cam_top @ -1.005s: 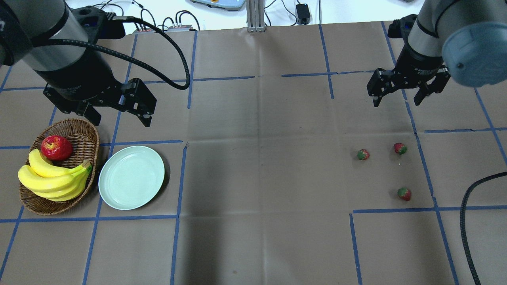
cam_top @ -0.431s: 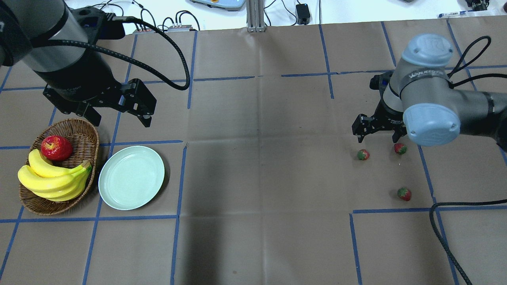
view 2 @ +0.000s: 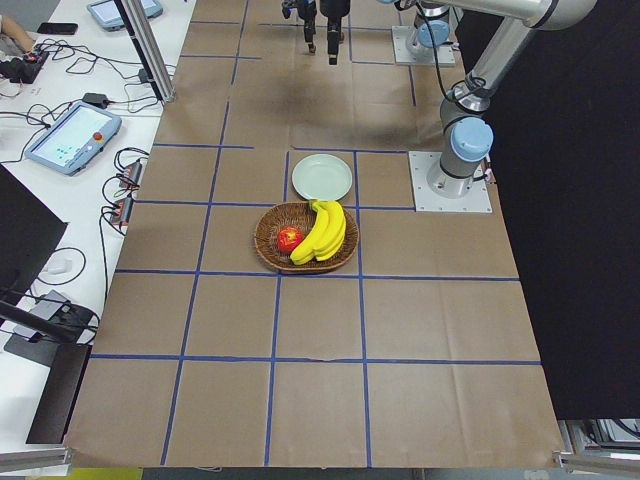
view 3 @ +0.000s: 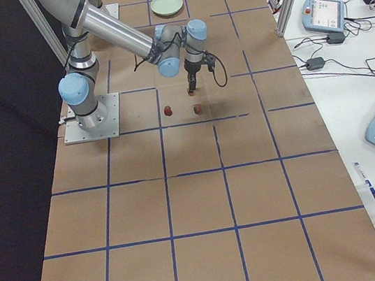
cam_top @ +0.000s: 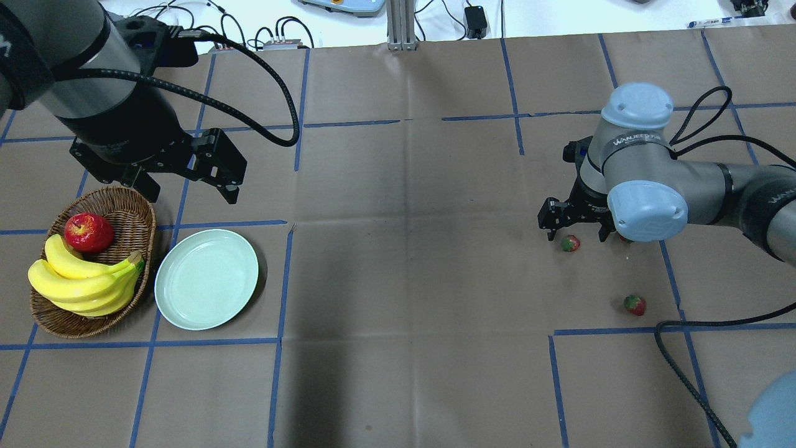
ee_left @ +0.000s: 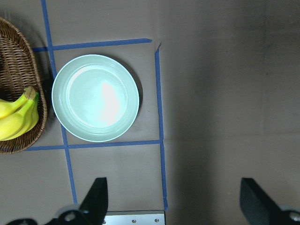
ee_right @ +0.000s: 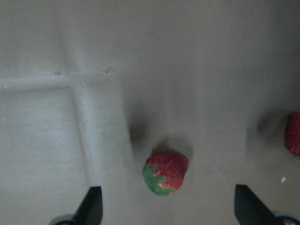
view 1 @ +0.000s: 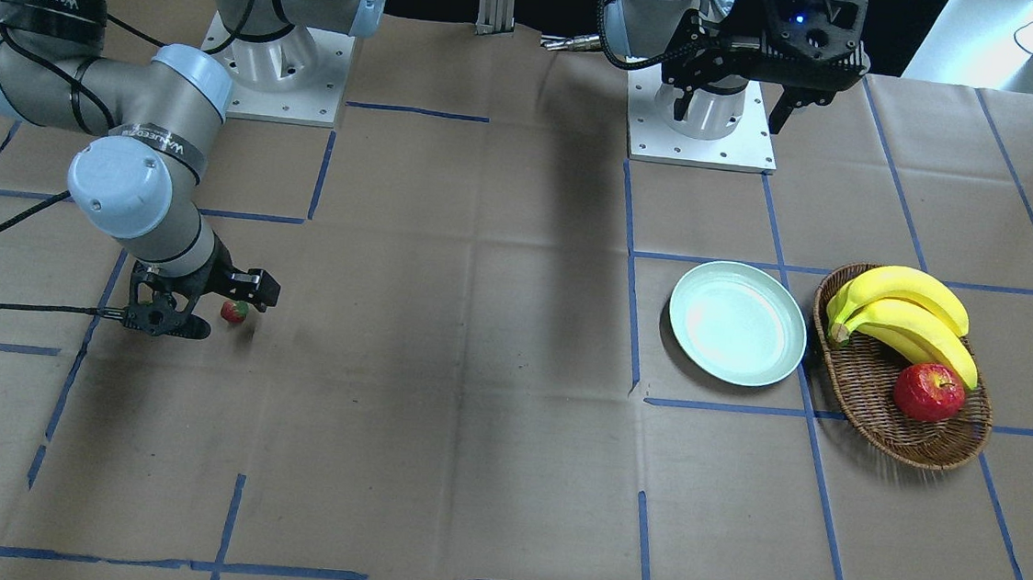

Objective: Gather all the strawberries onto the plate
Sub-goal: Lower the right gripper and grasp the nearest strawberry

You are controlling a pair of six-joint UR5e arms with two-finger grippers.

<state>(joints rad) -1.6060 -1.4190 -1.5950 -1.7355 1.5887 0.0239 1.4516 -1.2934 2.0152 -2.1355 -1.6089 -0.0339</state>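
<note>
Three strawberries lie on the table's right half. My right gripper is open and low over the left strawberry, which sits between its fingers. A second strawberry lies nearer the front. The third is hidden under my right wrist in the overhead view and shows at the right wrist view's edge. The mint-green plate is empty at the left, also in the left wrist view. My left gripper is open and empty, high behind the plate.
A brown wicker basket stands just left of the plate and holds a red apple and a bunch of bananas. A black cable trails across the table's right front. Blue tape lines grid the brown paper.
My right arm has swung forward and down, bringing its open gripper from behind the strawberries to straddle the left one. The left arm has barely moved.
</note>
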